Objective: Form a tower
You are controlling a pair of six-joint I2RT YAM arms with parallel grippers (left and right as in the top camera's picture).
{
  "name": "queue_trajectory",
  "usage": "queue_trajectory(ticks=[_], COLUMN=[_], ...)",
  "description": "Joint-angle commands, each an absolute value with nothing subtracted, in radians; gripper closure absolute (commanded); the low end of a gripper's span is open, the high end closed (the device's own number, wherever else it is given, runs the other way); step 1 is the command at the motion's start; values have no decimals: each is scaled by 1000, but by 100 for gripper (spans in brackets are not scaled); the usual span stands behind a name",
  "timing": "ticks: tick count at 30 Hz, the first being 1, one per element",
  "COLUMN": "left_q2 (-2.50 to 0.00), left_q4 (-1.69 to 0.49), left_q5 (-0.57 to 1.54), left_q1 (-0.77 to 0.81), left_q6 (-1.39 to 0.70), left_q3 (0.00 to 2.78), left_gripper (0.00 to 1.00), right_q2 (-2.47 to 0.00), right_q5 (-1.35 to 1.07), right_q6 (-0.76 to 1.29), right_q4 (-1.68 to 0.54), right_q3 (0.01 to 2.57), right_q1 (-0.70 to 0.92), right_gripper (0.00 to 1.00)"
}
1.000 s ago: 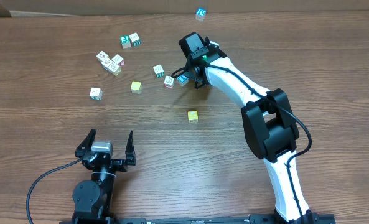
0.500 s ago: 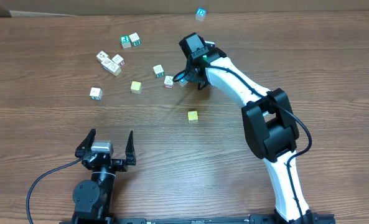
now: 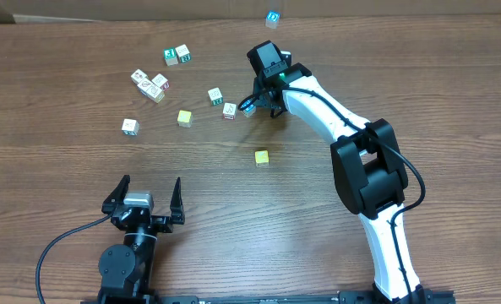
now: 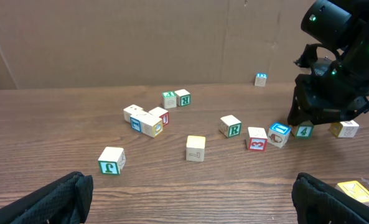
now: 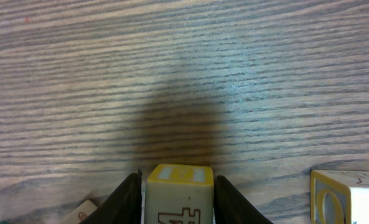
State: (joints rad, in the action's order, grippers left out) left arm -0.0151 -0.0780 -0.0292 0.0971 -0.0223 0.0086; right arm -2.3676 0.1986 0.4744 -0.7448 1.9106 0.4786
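Left claw (image 3: 150,181): spread wide, idle at the tabletop's (image 3: 64,186) near edge.
Right claw (image 3: 257,105): toward the far edge, closing around a yellow-topped cube (image 5: 179,186).
Risk: we judge it could slip, or bump the neighbour cube (image 5: 349,196).
Tower: none yet; loose cubes (image 3: 183,117) lie scattered.

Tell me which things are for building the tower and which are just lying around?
For the job now:
- right gripper
- yellow-topped cube between its fingers

Just lying about for now:
- loose cubes scattered on the table
- blue cube at the far edge
- left gripper, open and empty

No tower stands yet.
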Motion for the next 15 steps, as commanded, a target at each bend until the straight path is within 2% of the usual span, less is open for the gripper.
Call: queue_trajectory(ticks=[1, 15], left_q2=[-4, -4], left_q4=[-76, -76], left_q5=[-17, -18], left_q1=[90, 90], left_q6=[-7, -7], left_q3=[5, 5], left_gripper=[0, 0], right_q2=[-2381, -2275], right_q5=[190, 186], right_q6=[469, 436], right_q4=[-754, -898], right_q3=[1918, 1947], right_q1=[477, 458], right_gripper=[67, 73])
